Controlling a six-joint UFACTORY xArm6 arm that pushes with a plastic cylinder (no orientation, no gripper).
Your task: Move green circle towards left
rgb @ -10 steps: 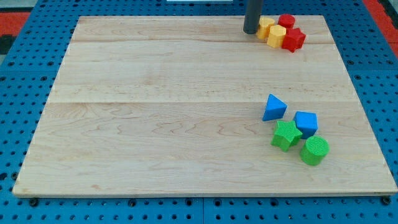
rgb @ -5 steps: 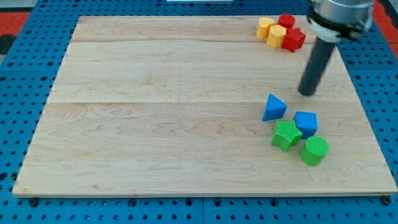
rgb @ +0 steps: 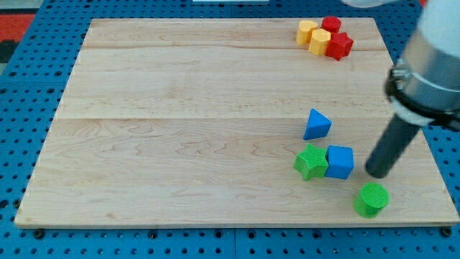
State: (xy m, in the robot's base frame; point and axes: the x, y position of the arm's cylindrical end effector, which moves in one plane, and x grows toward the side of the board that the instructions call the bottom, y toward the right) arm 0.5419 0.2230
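Note:
The green circle (rgb: 371, 199) sits near the bottom right corner of the wooden board (rgb: 180, 129). My tip (rgb: 376, 173) is down on the board just above the green circle and to the right of the blue cube (rgb: 339, 162). The blue cube touches the green star (rgb: 312, 161) on its left. A blue triangle (rgb: 316, 124) lies above them.
At the view's top right, two yellow blocks (rgb: 314, 36) and two red blocks (rgb: 336, 39) sit clustered near the board's top edge. The arm's body (rgb: 431, 65) hangs over the right edge. A blue pegboard (rgb: 21, 144) surrounds the board.
My tip swept from the top of the board down the right side. The blue cube and green star shifted left; the green circle moved down towards the bottom edge.

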